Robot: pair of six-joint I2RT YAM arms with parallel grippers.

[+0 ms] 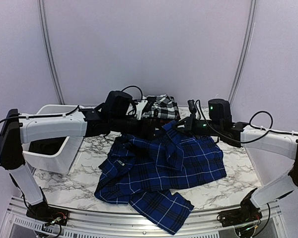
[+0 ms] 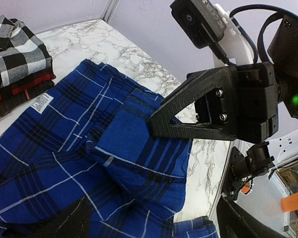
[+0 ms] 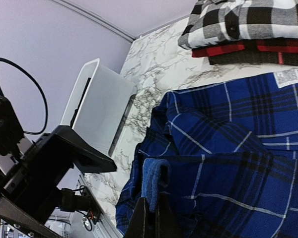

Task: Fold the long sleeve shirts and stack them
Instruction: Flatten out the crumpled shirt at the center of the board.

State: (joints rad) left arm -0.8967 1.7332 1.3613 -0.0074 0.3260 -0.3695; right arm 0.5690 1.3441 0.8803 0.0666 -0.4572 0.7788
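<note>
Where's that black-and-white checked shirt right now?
The black-and-white shirt lies folded at the table's far middle in the overhead view, atop the red-and-black shirt, just behind the blue shirt.

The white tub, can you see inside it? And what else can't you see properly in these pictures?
Inside the white tub: in the top view it is dark and the left arm crosses it, so its contents cannot be told.
Red-and-black shirt: the wrist views show only its edge under the black-and-white check shirt. The top view hides it behind the left arm.
The label on the blue shirt: in the right wrist view the print is too small to read.
</note>
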